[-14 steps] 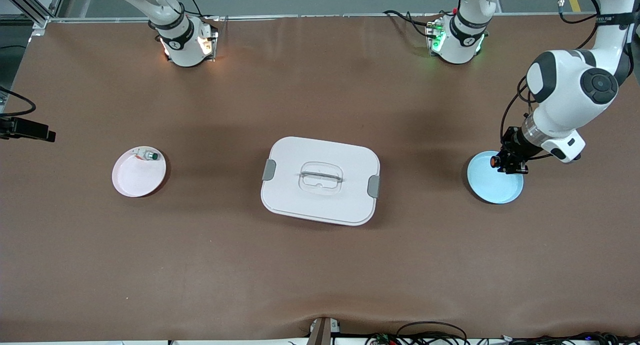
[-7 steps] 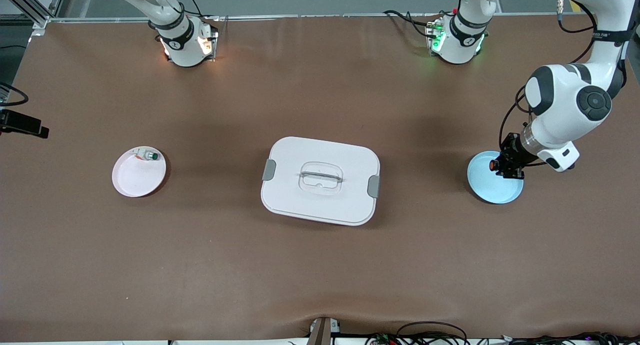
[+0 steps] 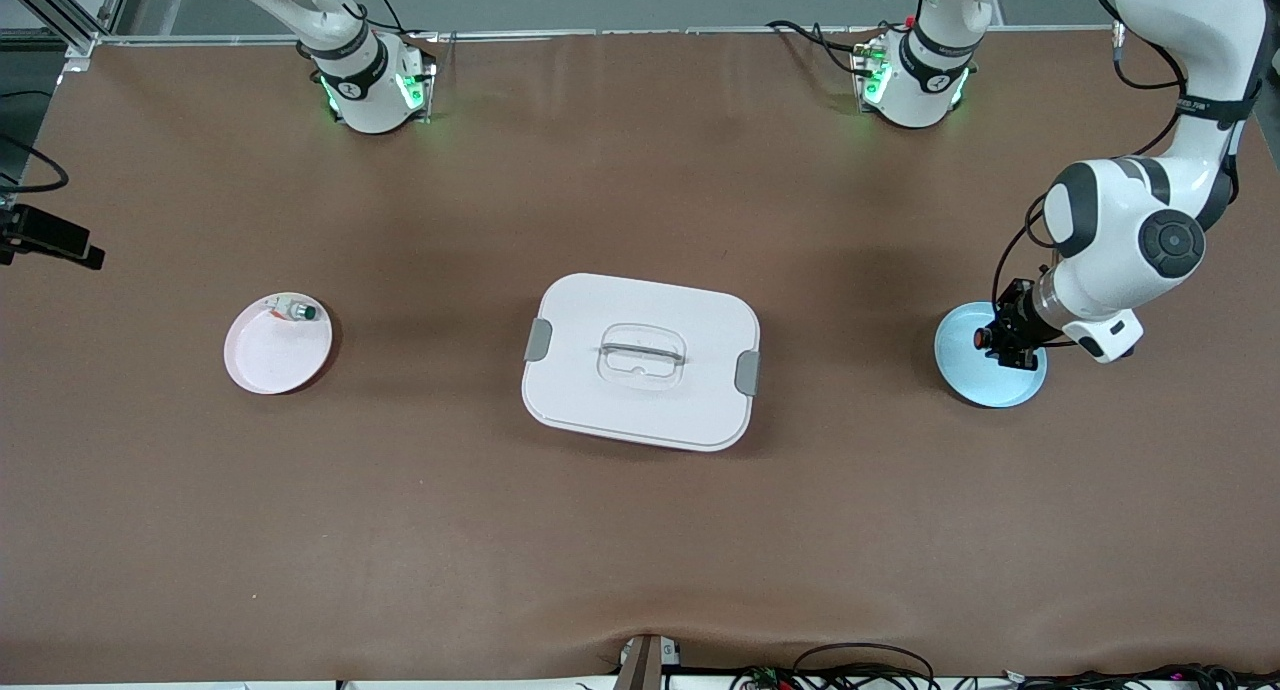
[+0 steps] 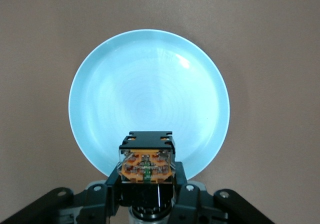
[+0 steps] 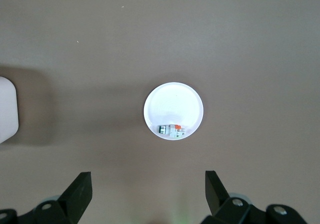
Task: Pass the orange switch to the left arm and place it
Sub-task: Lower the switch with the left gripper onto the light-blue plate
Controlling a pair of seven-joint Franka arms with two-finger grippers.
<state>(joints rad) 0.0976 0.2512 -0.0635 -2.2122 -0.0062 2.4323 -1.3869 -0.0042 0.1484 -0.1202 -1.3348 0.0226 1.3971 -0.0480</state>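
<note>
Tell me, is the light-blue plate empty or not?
Empty: the light-blue plate shows bare; the left gripper holds the orange switch above it.

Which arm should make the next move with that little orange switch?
The left: its hand already grips the orange switch over the blue plate. The right hand is open, high above the pink plate.

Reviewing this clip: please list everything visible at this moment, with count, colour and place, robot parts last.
orange switch: one, black with orange end, held in the left gripper over the light-blue plate.
box: one, white with grey latches, lid on, mid-table between the plates.
light-blue plate: one, toward the left arm's end of the table.
pink plate: one, toward the right arm's end.
small piece with a green tip: one, silver-white, on the pink plate.
left gripper: black, shut on the orange switch.
right gripper: black, open, high over the pink plate; that arm waits.
</note>
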